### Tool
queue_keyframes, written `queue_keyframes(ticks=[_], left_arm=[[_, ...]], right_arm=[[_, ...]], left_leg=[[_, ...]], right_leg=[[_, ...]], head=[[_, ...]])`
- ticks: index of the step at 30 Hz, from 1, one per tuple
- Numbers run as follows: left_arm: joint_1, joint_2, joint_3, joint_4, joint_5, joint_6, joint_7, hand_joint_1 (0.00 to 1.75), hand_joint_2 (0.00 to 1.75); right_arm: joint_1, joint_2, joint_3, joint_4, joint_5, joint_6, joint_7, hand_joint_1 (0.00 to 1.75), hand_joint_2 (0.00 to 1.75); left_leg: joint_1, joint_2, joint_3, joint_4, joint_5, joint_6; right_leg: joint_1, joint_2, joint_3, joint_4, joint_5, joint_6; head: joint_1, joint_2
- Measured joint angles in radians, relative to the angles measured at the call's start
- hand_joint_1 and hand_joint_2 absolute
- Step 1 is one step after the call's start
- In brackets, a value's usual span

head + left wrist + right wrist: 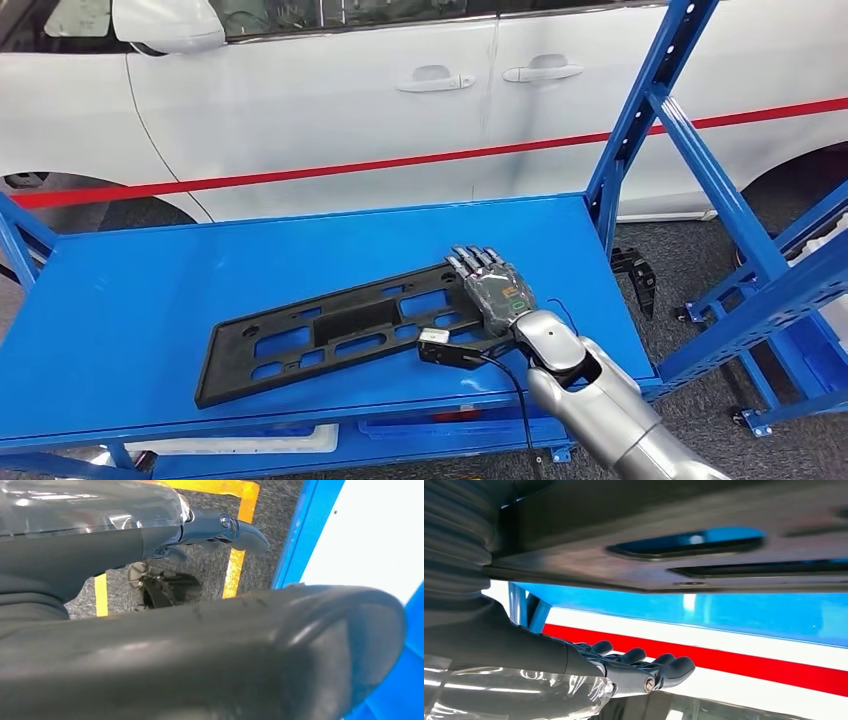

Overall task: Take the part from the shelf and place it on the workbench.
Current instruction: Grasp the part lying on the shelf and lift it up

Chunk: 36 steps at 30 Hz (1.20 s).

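We see the part (340, 330), a flat black slotted panel, lying on the blue desk (150, 290), toward the desk's front edge and skewed across it. Our right hand (497, 293) hovers just over the part's right end, its fingers (470, 262) stretched out flat over the panel rather than curled; whether the thumb reaches the edge below we cannot tell. In the right wrist view the part (674, 535) appears close above the hand (589, 670), whose fingers (674, 667) extend straight. Behind the desk stands a white car (350, 100) with a red stripe. In the left wrist view our left hand (200, 645) holds nothing, thumb and a dark finger (235, 530) apart, with grey floor and yellow tape (235, 560) beyond.
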Motion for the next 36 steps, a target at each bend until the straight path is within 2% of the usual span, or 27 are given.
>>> queue_keyframes(ticks=[1,2,5,6,7,9,10,11,12,13,14,16,17,20,21,23,25,26,27,28,30,32,34,36], left_arm=[[-0.002,0.001,0.0,0.0,-0.002,0.0,0.0,0.0,0.0],[-0.005,0.002,0.0,0.0,-0.005,-0.001,-0.001,0.0,0.0],[-0.009,0.004,-0.001,0.0,-0.017,-0.004,-0.002,0.0,0.0],[-0.011,0.004,-0.002,0.0,-0.021,-0.006,-0.003,0.0,0.0],[-0.013,0.004,-0.004,0.0,-0.026,-0.008,-0.003,0.0,0.0],[-0.015,0.004,-0.007,0.0,-0.032,-0.01,-0.003,0.0,0.0],[-0.015,0.004,-0.008,0.0,-0.035,-0.01,-0.003,0.0,0.0],[-0.016,0.004,-0.009,0.0,-0.037,-0.01,-0.003,0.0,0.0],[-0.016,0.004,-0.01,0.0,-0.038,-0.01,-0.003,0.0,0.0],[-0.017,0.004,-0.01,0.0,-0.039,-0.01,-0.003,0.0,0.0],[-0.018,0.004,-0.01,0.0,-0.04,-0.01,-0.003,0.0,0.0],[-0.02,0.005,-0.011,0.0,-0.04,-0.01,-0.003,0.0,0.0],[-0.021,0.005,-0.011,0.0,-0.041,-0.009,-0.002,0.0,0.0],[-0.023,0.007,-0.011,0.0,-0.041,-0.006,0.001,0.0,0.0],[-0.023,0.007,-0.011,0.0,-0.041,-0.005,0.002,0.0,0.0],[-0.023,0.006,-0.011,0.0,-0.041,-0.004,0.002,0.0,0.0],[-0.022,0.006,-0.011,0.0,-0.04,-0.002,0.0,0.0,0.0],[-0.02,0.006,-0.011,0.0,-0.04,-0.001,-0.003,0.0,0.0],[-0.018,0.006,-0.011,0.0,-0.04,0.0,-0.005,0.0,0.0],[-0.017,0.006,-0.011,0.0,-0.039,0.0,-0.008,0.0,0.0],[-0.017,0.007,-0.011,0.0,-0.039,0.002,-0.011,0.0,0.87],[-0.019,0.01,-0.011,0.0,-0.04,0.006,-0.009,0.0,1.75],[-0.019,0.014,-0.011,0.0,-0.042,0.015,0.001,0.0,1.75],[-0.018,0.017,-0.011,0.0,-0.048,0.025,0.013,0.0,1.75]], right_arm=[[-0.015,0.018,0.004,0.028,-0.001,-0.003,-0.005,0.0,1.75],[-0.031,0.037,0.009,0.058,-0.002,-0.005,-0.01,0.0,1.75],[-0.079,0.093,0.026,0.142,-0.004,-0.006,-0.023,0.0,1.75],[-0.094,0.111,0.032,0.168,-0.005,-0.006,-0.026,0.0,1.75],[-0.108,0.129,0.039,0.198,-0.006,-0.005,-0.029,0.0,1.75],[-0.133,0.165,0.054,0.255,-0.011,-0.002,-0.037,0.0,1.75],[-0.145,0.185,0.062,0.285,-0.014,0.0,-0.041,0.0,1.75],[-0.157,0.203,0.07,0.311,-0.015,0.002,-0.045,0.0,1.75],[-0.169,0.221,0.077,0.334,-0.016,0.003,-0.047,0.04,1.75],[-0.183,0.24,0.084,0.359,-0.017,0.004,-0.049,0.47,1.75],[-0.196,0.259,0.091,0.382,-0.017,0.006,-0.049,0.89,1.75],[-0.218,0.297,0.105,0.431,-0.017,0.01,-0.047,1.7,1.75],[-0.226,0.315,0.112,0.453,-0.014,0.013,-0.043,1.7,1.75],[-0.249,0.363,0.137,0.516,0.002,0.016,-0.022,1.71,1.75],[-0.256,0.375,0.144,0.535,0.008,0.013,-0.014,1.72,1.75],[-0.268,0.395,0.156,0.569,0.017,0.004,-0.002,1.74,1.75],[-0.279,0.408,0.167,0.601,0.023,-0.007,0.007,1.75,1.75],[-0.284,0.411,0.171,0.614,0.027,-0.012,0.012,1.75,1.75],[-0.289,0.414,0.174,0.626,0.03,-0.016,0.016,1.75,1.75],[-0.294,0.416,0.176,0.635,0.032,-0.02,0.02,1.75,1.75],[-0.304,0.42,0.179,0.648,0.034,-0.025,0.027,1.75,1.75],[-0.313,0.421,0.18,0.66,0.034,-0.028,0.034,1.75,1.75],[-0.32,0.421,0.18,0.67,0.034,-0.032,0.043,1.75,1.75],[-0.323,0.42,0.18,0.677,0.035,-0.036,0.052,1.75,1.75]], left_leg=[[-0.003,0.001,0.022,-0.05,0.015,0.005],[-0.006,0.001,0.032,-0.074,0.019,0.009],[-0.005,0.002,0.034,-0.087,0.028,0.022],[-0.002,0.004,0.036,-0.092,0.033,0.028],[0.001,0.005,0.038,-0.097,0.039,0.032],[0.001,0.007,0.034,-0.099,0.042,0.037],[0.001,0.007,0.033,-0.098,0.043,0.037],[0.001,0.008,0.033,-0.097,0.042,0.036],[0.002,0.008,0.033,-0.096,0.041,0.035],[0.003,0.008,0.034,-0.094,0.04,0.033],[0.003,0.008,0.035,-0.091,0.037,0.029],[0.001,0.007,0.033,-0.083,0.03,0.018],[0.0,0.007,0.032,-0.08,0.028,0.011],[0.003,0.007,0.03,-0.079,0.026,-0.009],[0.005,0.007,0.026,-0.069,0.017,-0.015],[0.008,0.007,-0.008,0.007,-0.032,-0.022],[0.008,0.007,-0.07,0.141,-0.094,-0.027],[0.008,0.007,-0.093,0.19,-0.107,-0.028],[0.008,0.007,-0.099,0.204,-0.101,-0.028],[0.008,0.007,-0.087,0.177,-0.077,-0.026],[0.008,0.007,-0.022,0.041,-0.01,-0.018],[0.003,0.007,0.026,-0.063,0.022,-0.008],[-0.003,0.007,0.033,-0.082,0.023,0.001],[0.001,0.008,0.038,-0.092,0.033,0.014]], right_leg=[[0.001,0.001,-0.001,0.001,0.001,0.003],[0.002,0.002,-0.003,0.001,0.002,0.007],[0.001,0.003,-0.006,0.004,0.002,0.023],[0.0,0.002,-0.012,0.019,-0.01,0.028],[0.0,0.001,-0.028,0.054,-0.034,0.032],[-0.005,0.0,-0.086,0.177,-0.1,0.038],[-0.007,0.0,-0.116,0.239,-0.123,0.041],[-0.01,0.0,-0.134,0.275,-0.128,0.044],[-0.012,-0.001,-0.135,0.275,-0.114,0.045],[-0.015,-0.002,-0.116,0.235,-0.083,0.046],[-0.017,-0.002,-0.083,0.168,-0.046,0.045],[-0.017,-0.002,-0.027,0.05,-0.005,0.038],[-0.015,-0.001,-0.015,0.022,0.0,0.033],[-0.01,0.001,-0.015,0.012,0.001,0.014],[-0.01,0.001,-0.015,0.009,0.003,0.007],[-0.012,-0.002,-0.015,0.004,0.008,-0.003],[-0.009,-0.004,-0.017,0.004,0.008,-0.007],[-0.008,-0.004,-0.017,0.005,0.008,-0.008],[-0.007,-0.005,-0.016,0.005,0.008,-0.008],[-0.006,-0.004,-0.015,0.005,0.008,-0.008],[-0.005,-0.004,-0.011,0.006,0.007,-0.007],[-0.003,-0.002,-0.01,0.007,0.006,0.0],[-0.003,-0.001,-0.009,0.005,0.007,0.012],[-0.003,-0.002,-0.01,0.011,0.003,0.023]], head=[[0.0,0.0],[0.0,0.0],[0.001,0.0],[0.001,0.0],[0.002,0.0],[0.002,0.0],[0.002,0.0],[0.002,0.0],[0.002,0.0],[0.002,0.0],[0.002,0.0],[0.002,0.0],[0.002,0.0],[0.001,0.0],[0.001,0.0],[0.0,0.0],[0.0,0.0],[0.0,0.0],[0.0,0.0],[0.0,0.0],[0.0,0.0],[0.001,0.0],[0.001,0.0],[0.001,0.0]])
